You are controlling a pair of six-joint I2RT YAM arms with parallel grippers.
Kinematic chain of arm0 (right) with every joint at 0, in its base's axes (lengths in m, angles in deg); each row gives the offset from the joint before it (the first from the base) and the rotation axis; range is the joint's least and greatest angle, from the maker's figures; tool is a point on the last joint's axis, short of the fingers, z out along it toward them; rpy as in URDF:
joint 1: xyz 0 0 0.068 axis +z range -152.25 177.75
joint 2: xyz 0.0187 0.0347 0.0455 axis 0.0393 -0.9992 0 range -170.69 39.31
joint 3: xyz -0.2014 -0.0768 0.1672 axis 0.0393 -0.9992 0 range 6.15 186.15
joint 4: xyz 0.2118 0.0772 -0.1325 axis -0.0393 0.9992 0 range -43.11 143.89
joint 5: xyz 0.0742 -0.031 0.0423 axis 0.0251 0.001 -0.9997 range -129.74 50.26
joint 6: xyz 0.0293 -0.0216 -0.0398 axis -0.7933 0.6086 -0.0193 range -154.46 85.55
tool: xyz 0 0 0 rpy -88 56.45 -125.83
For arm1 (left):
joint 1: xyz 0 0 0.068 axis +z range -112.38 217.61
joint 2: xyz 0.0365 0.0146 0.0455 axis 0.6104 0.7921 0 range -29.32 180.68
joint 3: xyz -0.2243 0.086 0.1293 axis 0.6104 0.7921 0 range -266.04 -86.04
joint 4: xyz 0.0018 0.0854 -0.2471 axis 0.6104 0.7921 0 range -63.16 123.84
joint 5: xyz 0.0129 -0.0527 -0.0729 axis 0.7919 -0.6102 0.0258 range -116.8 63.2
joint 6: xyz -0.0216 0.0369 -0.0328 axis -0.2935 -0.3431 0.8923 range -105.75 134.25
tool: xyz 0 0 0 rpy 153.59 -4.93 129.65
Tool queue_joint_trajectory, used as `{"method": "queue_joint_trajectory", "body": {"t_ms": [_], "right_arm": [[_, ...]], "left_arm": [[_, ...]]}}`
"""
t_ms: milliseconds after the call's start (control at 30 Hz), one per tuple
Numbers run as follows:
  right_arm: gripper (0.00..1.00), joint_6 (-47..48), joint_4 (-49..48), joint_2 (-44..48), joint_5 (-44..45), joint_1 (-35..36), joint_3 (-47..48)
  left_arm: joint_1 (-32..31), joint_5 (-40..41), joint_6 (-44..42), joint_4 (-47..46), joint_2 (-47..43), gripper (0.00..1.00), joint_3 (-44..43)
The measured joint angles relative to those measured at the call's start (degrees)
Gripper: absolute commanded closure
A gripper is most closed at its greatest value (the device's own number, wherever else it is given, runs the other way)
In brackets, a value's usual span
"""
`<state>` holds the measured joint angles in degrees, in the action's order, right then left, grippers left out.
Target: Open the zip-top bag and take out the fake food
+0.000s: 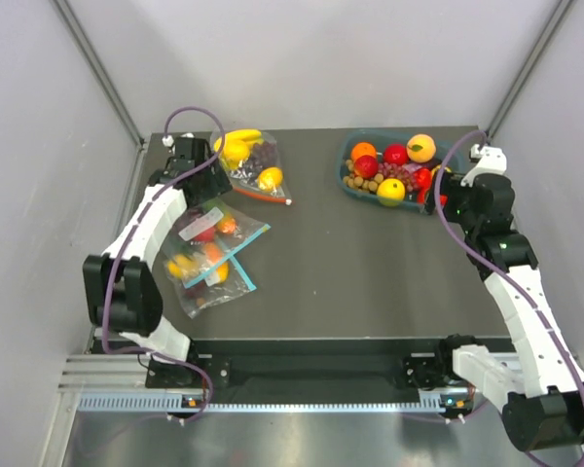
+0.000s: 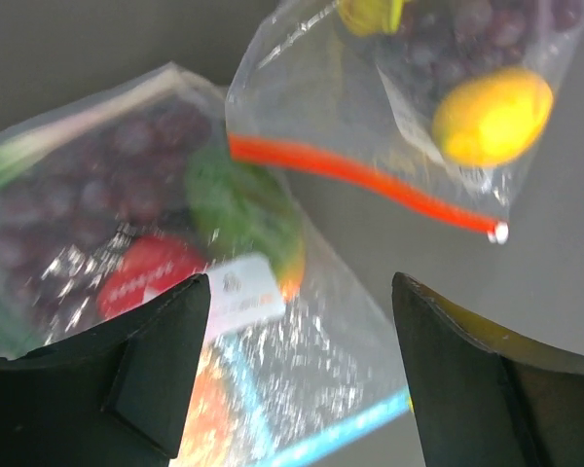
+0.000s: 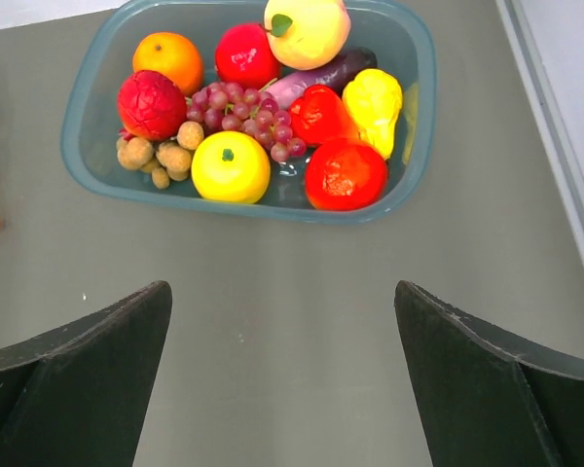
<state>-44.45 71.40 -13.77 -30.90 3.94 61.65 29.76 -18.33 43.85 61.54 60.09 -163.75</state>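
The zip-top bag (image 1: 258,173) lies shut at the table's back left. Its red-orange strip (image 2: 360,175) runs along the near edge. Through the clear plastic show the fake food: a yellow banana bunch (image 1: 238,144), purple grapes (image 2: 467,39) and a lemon (image 2: 492,115). My left gripper (image 2: 301,282) hovers open just left of it, above a neighbouring blue-strip bag, with nothing between its fingers. My right gripper (image 3: 282,287) stands open over bare table, a little short of the fruit bin, holding nothing.
Two clear bags with teal-blue strips (image 1: 214,253) holding small orange and red fruits lie in front of the left arm. A teal bin (image 3: 423,58) heaped with plastic fruit sits at the back right. Grey walls close in both sides.
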Motion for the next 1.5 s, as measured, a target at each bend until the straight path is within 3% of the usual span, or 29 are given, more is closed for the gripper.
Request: {"method": "queue_joint_trajectory", "body": {"t_ms": [333, 400, 433, 533, 567, 667, 867, 1067, 1300, 1500], "right_arm": [[0.04, -0.76, -0.11, -3.61, -0.74, 0.00, 2.73], [0.05, -0.76, -0.68, -4.61, -0.98, 0.00, 3.21], [0.05, -0.76, -0.85, -5.38, -1.14, 0.00, 3.54], [0.05, -0.76, -1.42, -7.72, -1.66, 0.00, 4.35], [0.05, -0.79, -1.38, -8.59, -1.92, 0.00, 4.66], [0.07, -1.18, -2.08, -10.78, -2.97, 0.00, 5.22], [0.08, -1.49, -2.93, -13.55, -4.79, 1.27, 5.68], [0.08, -0.50, -4.46, -16.57, -8.31, 9.07, 6.86], [0.08, 1.62, -7.15, -18.40, -10.27, 19.76, 6.86], [0.08, 4.55, -9.07, -18.10, -11.21, 23.61, 6.73]], "left_arm": [[2.64, 0.07, 5.07, -8.20, 11.52, 0.22, -4.04], [2.99, 0.07, 5.44, -9.90, 13.11, 0.28, -4.50], [3.13, 0.04, 5.57, -10.69, 13.92, 0.34, -4.63], [3.17, -0.07, 6.23, -11.21, 16.70, 0.65, -6.25], [3.17, -0.15, 5.95, -11.17, 17.53, 0.83, -6.93], [3.17, -0.63, 6.01, -11.32, 19.23, 1.00, -7.82], [3.17, -4.33, 5.27, -11.39, 18.67, 1.00, -7.98], [3.26, -14.45, 6.05, -11.52, 15.34, 1.00, -8.31], [3.23, -26.03, 13.33, -13.25, 8.98, 1.00, -8.00], [3.21, -32.20, 18.18, -12.61, 5.20, 1.00, -8.79]]}}
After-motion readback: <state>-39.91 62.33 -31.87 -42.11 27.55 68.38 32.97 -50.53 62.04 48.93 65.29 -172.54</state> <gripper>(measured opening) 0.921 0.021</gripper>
